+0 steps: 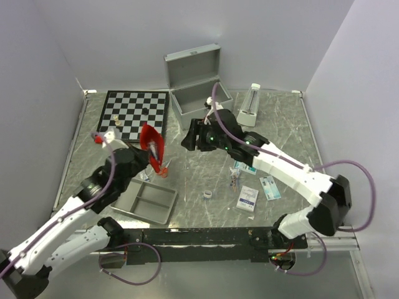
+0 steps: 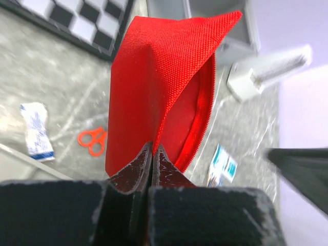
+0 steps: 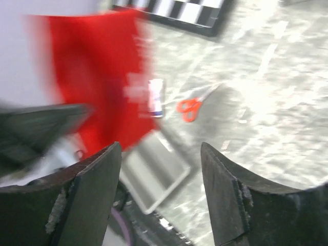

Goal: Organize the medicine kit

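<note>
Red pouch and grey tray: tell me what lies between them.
In the top view: orange scissors and a small white packet, on the table between the red pouch and grey tray.

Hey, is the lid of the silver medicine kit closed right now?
No, the medicine kit is open, with its lid raised upright behind the box.
</note>
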Controlling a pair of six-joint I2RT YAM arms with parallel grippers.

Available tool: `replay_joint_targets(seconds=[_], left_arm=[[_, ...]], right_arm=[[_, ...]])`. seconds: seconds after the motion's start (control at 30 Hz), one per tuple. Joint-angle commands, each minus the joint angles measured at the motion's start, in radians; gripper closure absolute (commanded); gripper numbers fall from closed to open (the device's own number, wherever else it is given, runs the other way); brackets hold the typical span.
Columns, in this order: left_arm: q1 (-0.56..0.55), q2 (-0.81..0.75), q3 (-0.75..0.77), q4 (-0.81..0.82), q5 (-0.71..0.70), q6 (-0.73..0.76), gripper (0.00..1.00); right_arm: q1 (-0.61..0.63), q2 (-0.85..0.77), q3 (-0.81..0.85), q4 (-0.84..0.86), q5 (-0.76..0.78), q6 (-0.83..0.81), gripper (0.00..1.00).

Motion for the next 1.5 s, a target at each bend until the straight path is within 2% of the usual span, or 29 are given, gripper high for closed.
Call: replay_joint_targets(seconds=[0.0,0.23,0.37,0.7,0.93,1.23,1.47], left_arm=[[0.009,-0.103,0.091,-0.116,-0.124,0.024,0.99],[0.009,-0.231,0.128,-0.29,-0.213,-0.045,0.99],[0.01,-0.308,0.113,-0.32,-0.242,-0.062,0.99],[0.009,-0.374,0.11,-0.389,-0.287,-0.105,0.99],[0.009,-0.426,0.094,-0.38,-0.293,-0.099,0.99],[0.009,-0.419,0.088,-0.362,-0.284,-0.083,0.99],[0.009,-0.408,0.073,-0.34,-0.264,-0.077,0.99]], right_arm=[[-0.009,0.15,-0.006,0.0,-0.02,-0.06,0.33],[0.085,0.44,0.181,-0.046,0.009,-0.113,0.35],[0.112,0.555,0.287,-0.065,0.049,-0.12,0.36],[0.163,0.785,0.508,-0.216,0.297,-0.131,0.32],[0.166,0.871,0.583,-0.273,0.353,-0.122,0.3],[0.166,0.896,0.546,-0.263,0.333,-0.136,0.32],[0.152,0.796,0.332,-0.2,0.345,-0.18,0.41]])
